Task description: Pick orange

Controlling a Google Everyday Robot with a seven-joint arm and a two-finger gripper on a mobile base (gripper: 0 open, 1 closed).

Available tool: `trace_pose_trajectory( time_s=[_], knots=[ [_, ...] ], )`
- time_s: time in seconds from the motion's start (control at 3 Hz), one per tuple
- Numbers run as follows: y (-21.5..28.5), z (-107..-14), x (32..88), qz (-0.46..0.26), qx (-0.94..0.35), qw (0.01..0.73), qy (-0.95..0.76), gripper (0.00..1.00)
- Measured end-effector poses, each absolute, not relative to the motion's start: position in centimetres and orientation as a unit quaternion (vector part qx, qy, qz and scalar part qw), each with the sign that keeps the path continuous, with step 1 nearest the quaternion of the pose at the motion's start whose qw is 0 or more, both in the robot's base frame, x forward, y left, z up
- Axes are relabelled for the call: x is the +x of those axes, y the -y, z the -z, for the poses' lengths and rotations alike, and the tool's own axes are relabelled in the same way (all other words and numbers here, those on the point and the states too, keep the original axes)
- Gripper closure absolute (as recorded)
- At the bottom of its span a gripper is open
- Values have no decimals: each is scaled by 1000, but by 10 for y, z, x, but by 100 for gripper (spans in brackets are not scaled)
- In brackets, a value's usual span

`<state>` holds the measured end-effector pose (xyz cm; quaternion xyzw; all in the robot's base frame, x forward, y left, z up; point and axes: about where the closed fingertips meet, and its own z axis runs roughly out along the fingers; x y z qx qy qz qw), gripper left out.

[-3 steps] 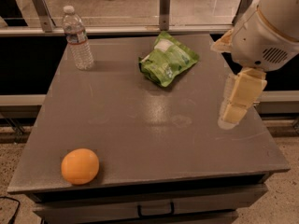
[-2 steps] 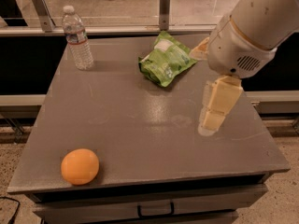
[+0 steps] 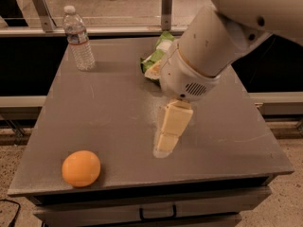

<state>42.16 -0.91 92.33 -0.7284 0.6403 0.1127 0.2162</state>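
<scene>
Pincer (image 3: 164, 144) points down over the middle of the grey counter (image 3: 109, 108), its tip close to the surface; it is open. The white arm (image 3: 213, 41) reaches in from the far right, partly hiding 1 green snack bag (image 3: 152, 60). 1 water bottle (image 3: 78, 39) stands upright at the far left. The orange (image 3: 81, 168) sits at the near left corner, well apart from the pincer.

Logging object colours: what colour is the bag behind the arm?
Green bag, camera view; the hand hangs over the table, right of the orange.
</scene>
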Motion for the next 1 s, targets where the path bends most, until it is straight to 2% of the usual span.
trace_pose_trajectory(
  time_s=[0.33,1.0],
  knots=[
    [-44,-901,406,-143,-751,221,-606,0],
    [-108,-863,372,-181,-787,207,-552,0]
  ],
)
